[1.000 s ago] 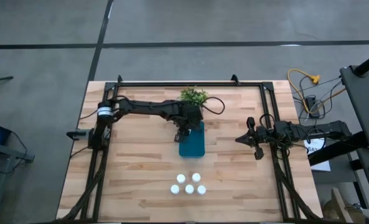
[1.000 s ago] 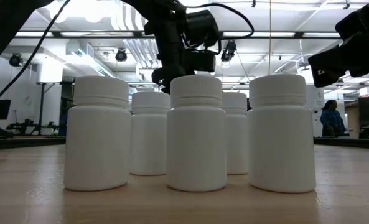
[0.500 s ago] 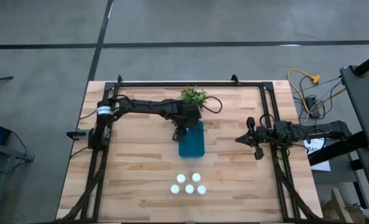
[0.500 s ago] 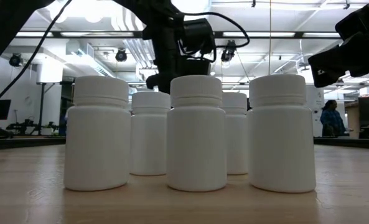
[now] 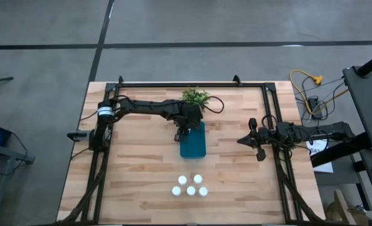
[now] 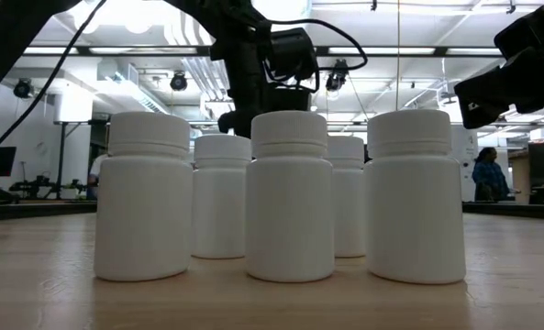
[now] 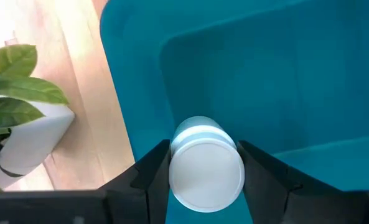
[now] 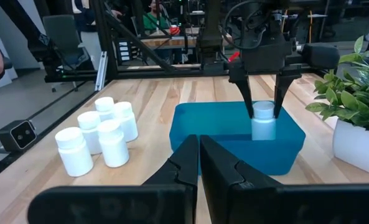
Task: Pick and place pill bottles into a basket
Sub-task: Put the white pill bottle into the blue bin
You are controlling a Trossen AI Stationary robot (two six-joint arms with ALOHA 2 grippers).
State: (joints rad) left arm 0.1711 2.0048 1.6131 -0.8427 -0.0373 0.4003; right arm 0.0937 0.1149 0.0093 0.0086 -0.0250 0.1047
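My left gripper (image 5: 185, 131) hangs over the far end of the teal basket (image 5: 194, 148), shut on one white pill bottle (image 8: 263, 126) that stands upright inside it. Several more white pill bottles (image 5: 190, 186) stand on their bases in a cluster on the table, nearer than the basket; they also fill the low view (image 6: 290, 197). My right gripper (image 5: 242, 140) is shut and empty, held to the right of the basket. My left gripper pinches the bottle's round white cap (image 7: 206, 173) between its two fingers (image 8: 249, 93), one on each side. The fingers come from above, pointing down. The bottle is upright with its lower part inside the basket; whether it stands on the basket's floor I cannot tell.
A small green plant in a white pot (image 5: 195, 97) stands right behind the basket's far end, close to my left arm. A dark rail frame (image 5: 192, 83) runs along the table's edges. A person (image 6: 485, 174) is in the room beyond.
My left gripper has gone down a little over the far end of the basket, still holding the bottle upright. The cluster of bottles and my right arm have kept still.
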